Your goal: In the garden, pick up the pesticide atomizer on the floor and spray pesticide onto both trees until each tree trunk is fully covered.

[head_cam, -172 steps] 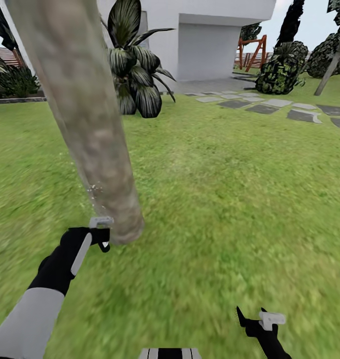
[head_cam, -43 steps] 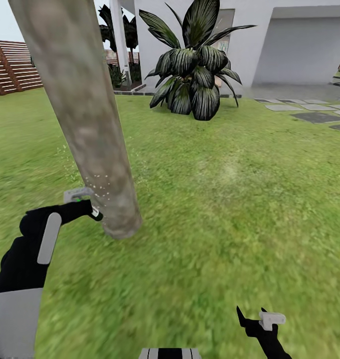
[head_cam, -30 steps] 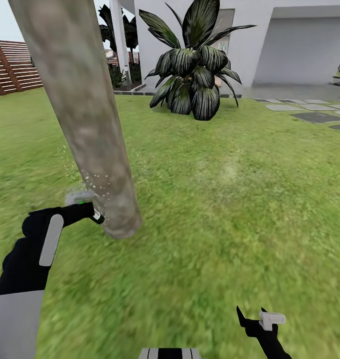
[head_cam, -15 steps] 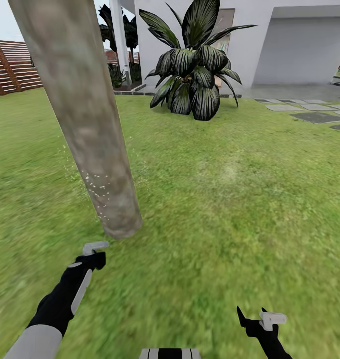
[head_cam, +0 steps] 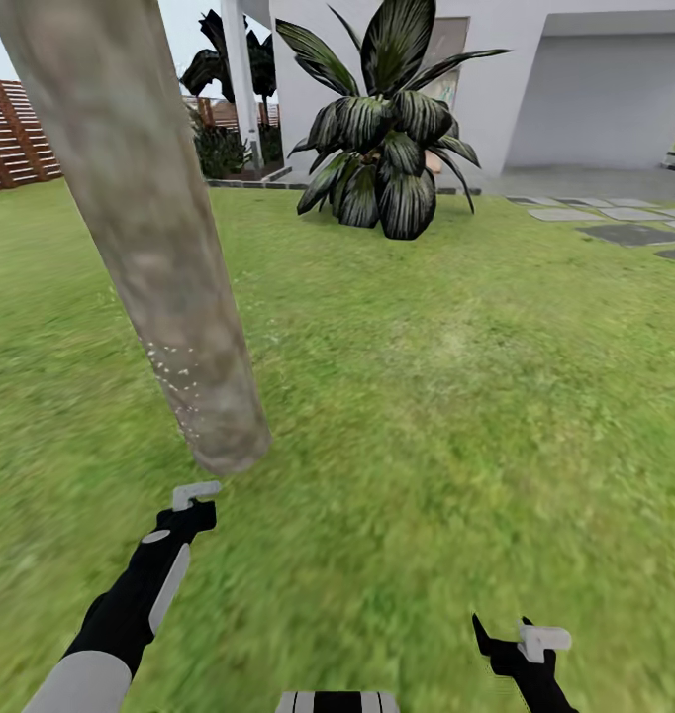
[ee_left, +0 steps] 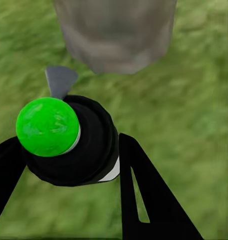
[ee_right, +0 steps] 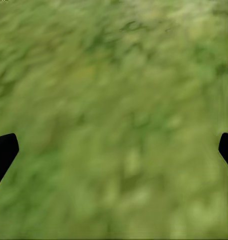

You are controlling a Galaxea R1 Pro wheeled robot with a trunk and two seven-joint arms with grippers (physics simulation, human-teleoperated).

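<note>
The left gripper (ee_left: 68,145) is clamped on the atomizer (ee_left: 47,126), low beside the trunk (head_cam: 194,366) base. White droplets probably mark only the lower trunk: raise the nozzle and sweep upward steadily. The right gripper (ee_right: 114,147), fingers apart, hangs idle over grass (head_cam: 456,396).

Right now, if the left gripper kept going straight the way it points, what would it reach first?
Most likely the base of the tree trunk, which stands ahead of the left gripper and the pesticide atomizer it holds. A strip of grass lies between them; depth is unclear.
</note>
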